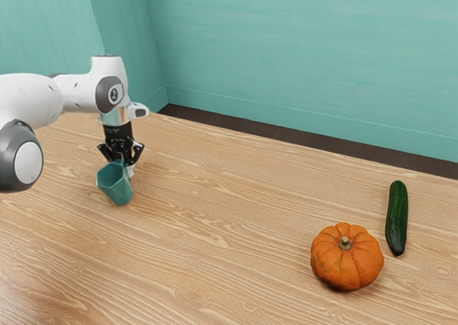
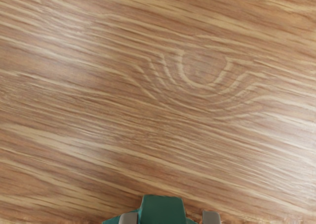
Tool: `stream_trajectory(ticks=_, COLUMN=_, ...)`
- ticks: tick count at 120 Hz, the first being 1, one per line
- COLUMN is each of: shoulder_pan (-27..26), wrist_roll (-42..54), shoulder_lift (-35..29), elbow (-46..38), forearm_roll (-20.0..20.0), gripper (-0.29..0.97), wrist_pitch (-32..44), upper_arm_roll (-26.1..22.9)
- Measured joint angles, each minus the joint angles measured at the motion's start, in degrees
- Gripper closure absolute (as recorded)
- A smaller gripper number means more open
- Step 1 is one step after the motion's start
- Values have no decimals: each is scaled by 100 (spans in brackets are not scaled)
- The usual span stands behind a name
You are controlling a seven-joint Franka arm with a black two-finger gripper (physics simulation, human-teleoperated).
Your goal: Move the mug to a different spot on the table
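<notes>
teal is the mug, the one container on show, and it hangs tilted under the black gripper at the exterior view's left. its mouth is tipped up toward that left side. the little of its inside that shows is the same plain teal, and i cannot see down to the bottom of it.

the gripper comes straight down from the white arm, its fingers drawn in narrow and clamped on the mug's upper rim. the body slants away below them toward the exterior view's right. the mug's lowest corner is right down by the wooden table, but i cannot tell whether it touches the wood or hangs just clear. in the wrist view a teal piece of the mug sits close between two grey fingertips, with bare wood grain spread out beyond it.

the table runs wide. from the mug toward the exterior view's right there is a long stretch of open board. an orange pumpkin and a dark green cucumber lie near each other, well apart from the mug, the cucumber just beyond the pumpkin. the table's far edge meets a dark strip under the teal wall, not far behind the gripper.
</notes>
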Motion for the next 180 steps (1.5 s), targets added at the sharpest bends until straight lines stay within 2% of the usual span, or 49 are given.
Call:
stream_trajectory(ticks=42, shoulder_pan=-114, wrist_roll=-169, shoulder_lift=-244, elbow=31, forearm_roll=-239, gripper=71, wrist_pitch=-795, upper_arm_roll=-178)
stream_trajectory(ticks=86, shoulder_pan=-276, wrist_roll=-800, shoulder_lift=-339, elbow=-53, forearm_roll=-301, gripper=70, wrist_pitch=-1762, upper_arm_roll=-1167)
stream_trajectory(ticks=132, shoulder_pan=-758, wrist_roll=-1764, shoulder_lift=-333, elbow=-158, forearm_roll=-248, gripper=72, wrist_pitch=-2379, upper_arm_roll=-1315)
stream_trajectory(ticks=180, shoulder_pan=-971, wrist_roll=-2431, shoulder_lift=-168, elbow=-504, forearm_roll=-212, gripper=72, wrist_pitch=-2331, upper_arm_roll=-1419)
